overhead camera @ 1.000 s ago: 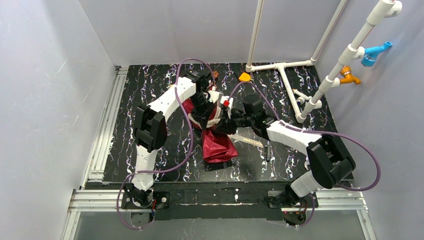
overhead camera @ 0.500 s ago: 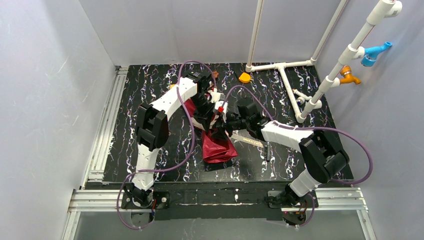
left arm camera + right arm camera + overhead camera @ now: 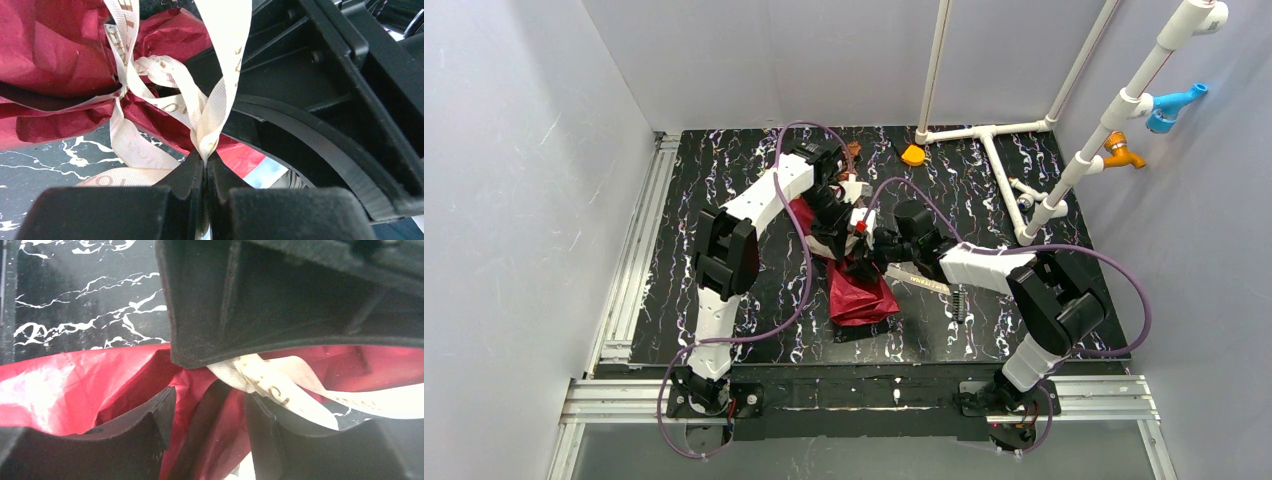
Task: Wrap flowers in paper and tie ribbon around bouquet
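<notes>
Right arm has swung in toward the bouquet [image 3: 859, 290] and its claw [image 3: 207, 405] has parted; it now stands open around a paper [image 3: 50, 50] fold, gripping nothing. Left claw [image 3: 205, 160] is pinched tight on the ribbon [image 3: 220, 90] just beside the crossing at the cone's neck. Bouquet lies mid-bench [image 3: 724, 170] between both arms, one ribbon tail trailing right. Ribbon looks light, floppy and probably slick, so it likely slips unless pinched flat. Paper looks thin and crinkly and would tear or crush if pulled. Best hold is probably the free tail near the knot, not the paper.
</notes>
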Controlling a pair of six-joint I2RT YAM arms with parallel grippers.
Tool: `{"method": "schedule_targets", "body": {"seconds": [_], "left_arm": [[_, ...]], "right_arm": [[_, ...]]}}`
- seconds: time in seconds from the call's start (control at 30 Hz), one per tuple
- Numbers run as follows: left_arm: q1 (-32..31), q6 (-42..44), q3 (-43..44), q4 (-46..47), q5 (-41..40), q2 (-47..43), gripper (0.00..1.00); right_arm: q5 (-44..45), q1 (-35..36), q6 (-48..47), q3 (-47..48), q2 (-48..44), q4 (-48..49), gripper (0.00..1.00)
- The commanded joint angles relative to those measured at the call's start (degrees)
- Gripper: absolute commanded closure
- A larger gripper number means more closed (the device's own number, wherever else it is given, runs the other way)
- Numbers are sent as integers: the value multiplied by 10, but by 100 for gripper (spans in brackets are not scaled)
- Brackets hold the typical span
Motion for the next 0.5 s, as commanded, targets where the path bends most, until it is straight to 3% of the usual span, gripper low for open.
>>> {"method": "schedule_targets", "body": {"seconds": [0.0, 0.37, 0.47], "left_arm": [[6, 9, -6, -10, 31, -15, 100], [18, 8, -12, -9, 70, -15, 100], [19, 5, -19, -2, 82, -15, 100]], "right_arm": [[31, 2, -1, -2, -4, 67, 38], [46, 4, 19, -26, -20, 121, 35], [43, 13, 39, -18, -9, 144, 40]]}}
